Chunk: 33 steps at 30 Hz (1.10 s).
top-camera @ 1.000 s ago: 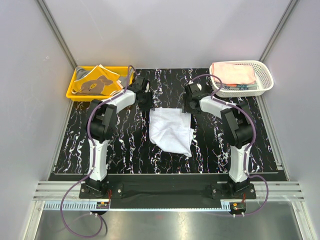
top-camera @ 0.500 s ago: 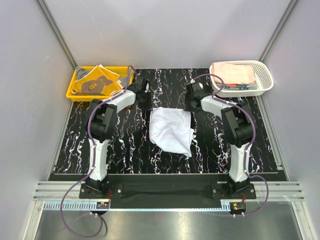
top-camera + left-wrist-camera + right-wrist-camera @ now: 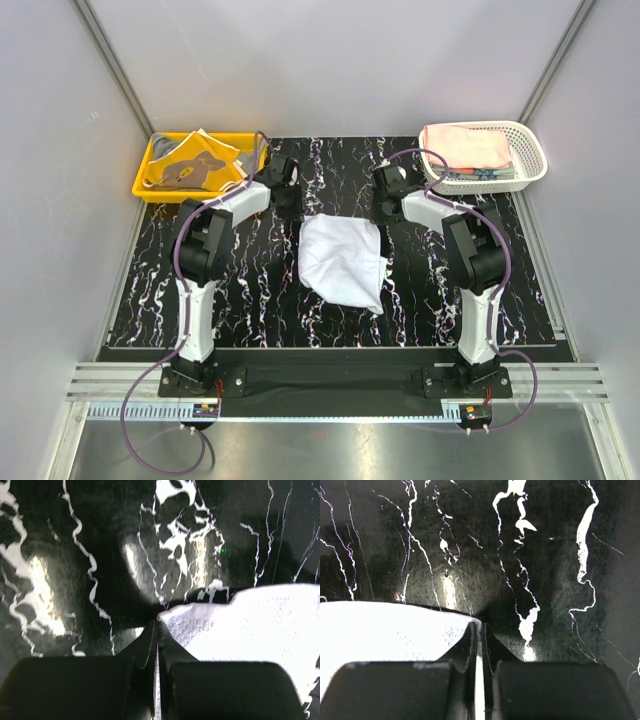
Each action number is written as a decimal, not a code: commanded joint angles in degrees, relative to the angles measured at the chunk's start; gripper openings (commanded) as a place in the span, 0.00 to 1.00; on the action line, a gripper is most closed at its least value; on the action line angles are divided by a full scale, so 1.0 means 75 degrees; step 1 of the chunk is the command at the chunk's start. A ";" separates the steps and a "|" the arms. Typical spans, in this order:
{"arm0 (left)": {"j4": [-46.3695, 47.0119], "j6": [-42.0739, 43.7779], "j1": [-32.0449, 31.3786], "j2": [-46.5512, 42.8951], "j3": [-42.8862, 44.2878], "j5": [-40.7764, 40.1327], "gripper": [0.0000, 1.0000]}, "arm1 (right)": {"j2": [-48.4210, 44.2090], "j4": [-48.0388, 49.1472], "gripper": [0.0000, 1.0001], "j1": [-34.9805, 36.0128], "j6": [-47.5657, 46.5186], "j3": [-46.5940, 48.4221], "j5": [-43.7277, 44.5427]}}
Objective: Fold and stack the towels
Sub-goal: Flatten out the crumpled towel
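A pale towel (image 3: 342, 258) lies rumpled in the middle of the black marbled mat (image 3: 240, 290). My left gripper (image 3: 296, 211) is at its far left corner and my right gripper (image 3: 381, 217) at its far right corner. In the left wrist view the left gripper (image 3: 157, 625) is shut, with the towel (image 3: 250, 625) corner pinched at its tips. In the right wrist view the right gripper (image 3: 480, 627) is shut on the towel (image 3: 385, 630) edge, and a thin strip of cloth shows between its jaws. More towels (image 3: 195, 160) lie in the tray, and a pink towel (image 3: 465, 145) tops the basket's stack.
A yellow tray (image 3: 143, 187) stands at the back left of the mat. A white lattice basket (image 3: 537, 160) stands at the back right. Grey walls close in both sides and the back.
Both grippers have closed from open onto the towel's far corners. The wrists have barely moved.
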 commanded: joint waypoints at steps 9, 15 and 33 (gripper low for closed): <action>0.0731 -0.0128 0.0013 -0.2626 -0.0760 -0.0391 0.00 | -0.1905 -0.0961 0.00 -0.0036 -0.0342 0.0655 0.0352; 0.0557 -0.0023 -0.0396 -0.4184 -0.1101 -0.0672 0.00 | -0.3369 -0.1336 0.00 -0.0001 -0.0541 0.0725 0.0071; -0.0897 0.1008 -0.3396 -0.8169 -0.0621 -0.2500 0.00 | -0.6407 -0.3469 0.00 0.1816 -0.1502 0.2646 0.0633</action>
